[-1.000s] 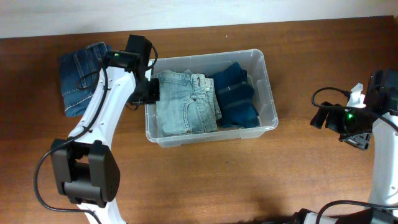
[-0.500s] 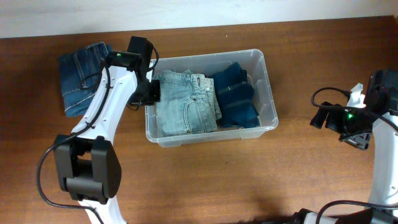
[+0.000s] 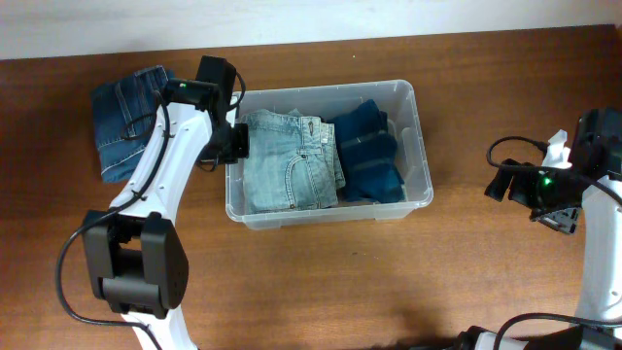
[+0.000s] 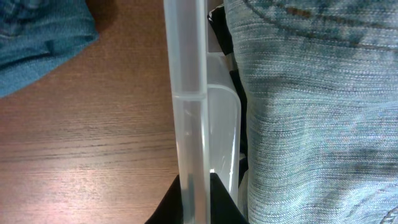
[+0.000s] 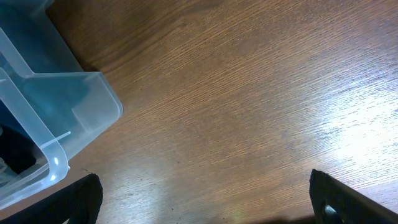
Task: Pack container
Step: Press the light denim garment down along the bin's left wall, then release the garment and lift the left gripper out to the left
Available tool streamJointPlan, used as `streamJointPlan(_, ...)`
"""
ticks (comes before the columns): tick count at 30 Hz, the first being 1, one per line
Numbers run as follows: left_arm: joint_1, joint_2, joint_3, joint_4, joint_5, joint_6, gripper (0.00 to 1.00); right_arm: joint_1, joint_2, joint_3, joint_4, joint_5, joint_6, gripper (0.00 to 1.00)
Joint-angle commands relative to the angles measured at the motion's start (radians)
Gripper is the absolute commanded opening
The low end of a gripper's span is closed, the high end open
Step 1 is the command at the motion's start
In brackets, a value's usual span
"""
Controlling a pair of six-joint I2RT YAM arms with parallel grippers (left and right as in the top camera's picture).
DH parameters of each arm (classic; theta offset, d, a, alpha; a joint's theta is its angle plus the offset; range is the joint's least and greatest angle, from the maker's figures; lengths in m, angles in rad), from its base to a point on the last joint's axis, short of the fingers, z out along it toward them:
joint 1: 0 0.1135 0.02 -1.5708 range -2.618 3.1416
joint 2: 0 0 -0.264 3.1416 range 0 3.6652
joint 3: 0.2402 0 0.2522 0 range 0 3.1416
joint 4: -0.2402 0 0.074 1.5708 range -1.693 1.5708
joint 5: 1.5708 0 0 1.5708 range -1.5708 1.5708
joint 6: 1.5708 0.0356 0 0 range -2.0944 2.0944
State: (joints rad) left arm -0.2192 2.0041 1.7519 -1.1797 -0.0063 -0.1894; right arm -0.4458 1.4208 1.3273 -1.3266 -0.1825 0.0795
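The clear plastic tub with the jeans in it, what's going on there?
The left end effector is clamped on the left rim of the rectangular clear plastic tub, which holds folded light blue jeans beside dark blue jeans. Another folded blue denim piece lies on the table outside it. The right end effector hangs open and empty over bare wood.

The large clear rectangular plastic tub [image 3: 425, 146], round-cornered and rimmed, stands upright and open-topped just 12 o'clock of the overhead view's centre. Folded light-blue jeans [image 3: 290, 160] fill its 9 o'clock half, dark-blue jeans [image 3: 369, 156] its 3 o'clock half.
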Motion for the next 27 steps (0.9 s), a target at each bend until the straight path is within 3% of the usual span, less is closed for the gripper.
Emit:
streamJointPlan(1,0.000,0.012,-0.004,0.010,-0.001,0.116,0.02,-0.006,0.001,0.000,0.000,0.003,0.006,0.98)
streamJointPlan(17,0.000,0.012,-0.003,0.020,0.004,0.111,0.03,-0.006,0.001,0.000,0.000,0.002,0.006,0.98)
streamJointPlan(21,0.000,0.012,-0.001,0.019,0.003,0.112,0.36,-0.006,0.001,0.000,0.000,0.003,0.006,0.98)
streamJointPlan(27,0.000,0.011,0.061,-0.015,0.004,0.111,0.43,-0.006,0.001,0.000,0.000,0.003,0.006,0.98)
